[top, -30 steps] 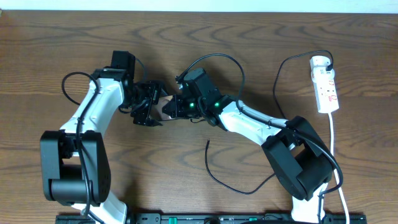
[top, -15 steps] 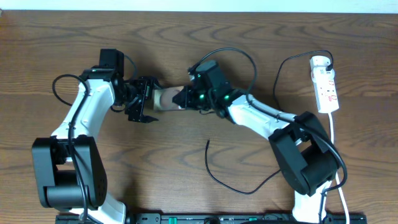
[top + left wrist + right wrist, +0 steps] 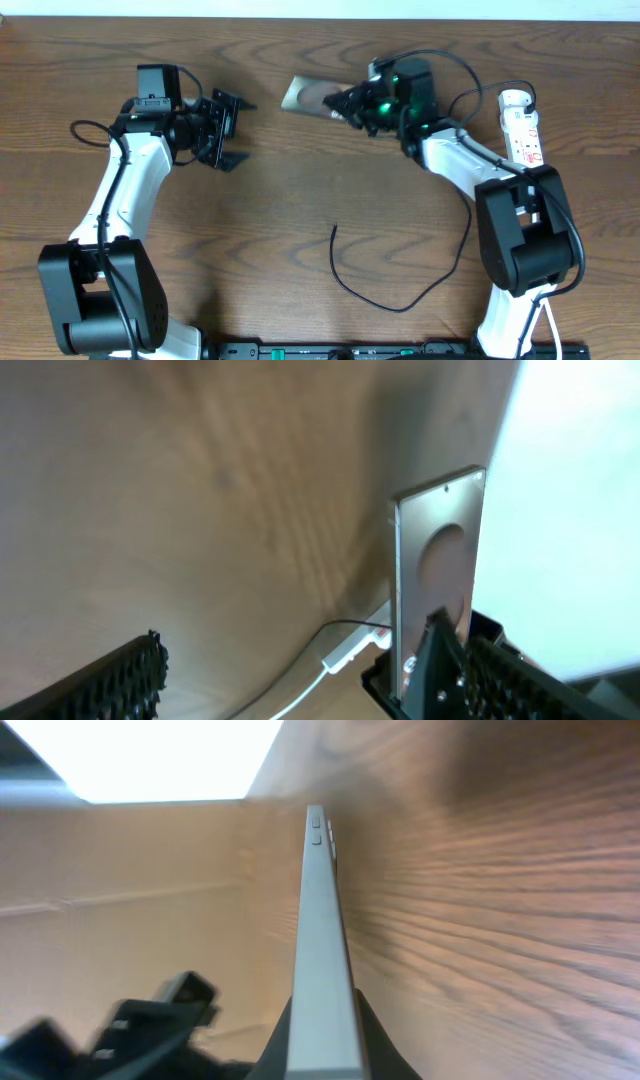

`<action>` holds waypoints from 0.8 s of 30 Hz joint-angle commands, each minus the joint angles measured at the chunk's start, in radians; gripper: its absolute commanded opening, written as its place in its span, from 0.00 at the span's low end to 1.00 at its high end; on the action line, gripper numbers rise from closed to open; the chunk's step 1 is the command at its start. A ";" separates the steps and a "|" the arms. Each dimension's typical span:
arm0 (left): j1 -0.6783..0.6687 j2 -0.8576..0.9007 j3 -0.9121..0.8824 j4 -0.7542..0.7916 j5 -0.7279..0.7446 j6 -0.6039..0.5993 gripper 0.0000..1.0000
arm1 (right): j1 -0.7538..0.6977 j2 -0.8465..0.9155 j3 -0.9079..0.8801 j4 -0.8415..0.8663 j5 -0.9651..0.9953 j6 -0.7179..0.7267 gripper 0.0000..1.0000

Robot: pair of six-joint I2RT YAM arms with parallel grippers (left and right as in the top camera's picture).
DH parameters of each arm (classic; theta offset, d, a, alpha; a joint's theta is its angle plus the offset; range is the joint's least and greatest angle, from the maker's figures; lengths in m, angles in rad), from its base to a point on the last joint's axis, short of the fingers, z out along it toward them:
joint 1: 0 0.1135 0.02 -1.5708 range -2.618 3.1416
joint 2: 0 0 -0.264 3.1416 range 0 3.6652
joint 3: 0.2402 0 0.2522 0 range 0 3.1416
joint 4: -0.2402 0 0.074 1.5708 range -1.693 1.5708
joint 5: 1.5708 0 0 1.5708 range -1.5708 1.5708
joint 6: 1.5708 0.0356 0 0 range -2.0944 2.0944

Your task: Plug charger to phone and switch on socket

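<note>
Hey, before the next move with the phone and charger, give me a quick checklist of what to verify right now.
1. Right end effector shut on the phone: ok.
2. Left end effector open and empty, ready to pick up: ok.
3. Free tip of the charger lying clear on the table, nothing on it: ok.
4. Charger plugged into the phone: not ok.
5. Which way the phone's port end faces: cannot tell.
6. Switch on the socket turned on: cannot tell.

I see a brown wood-grain desk [image 3: 280, 230], a pale strip [image 3: 320, 8] along its far edge, and perhaps a black rail [image 3: 300, 351] nearest me.
</note>
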 commanded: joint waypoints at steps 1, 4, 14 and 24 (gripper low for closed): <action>0.005 -0.020 0.012 0.150 0.045 0.042 0.93 | -0.023 -0.005 0.016 0.144 -0.156 0.368 0.01; 0.005 -0.020 0.012 0.323 0.067 0.014 0.93 | -0.021 -0.005 0.016 0.258 -0.163 0.536 0.01; 0.001 -0.020 0.012 0.799 0.080 -0.139 0.93 | 0.032 -0.005 0.016 0.570 -0.104 0.914 0.02; -0.032 -0.020 0.011 0.806 0.045 -0.135 0.93 | 0.117 -0.005 0.016 0.664 0.027 0.914 0.02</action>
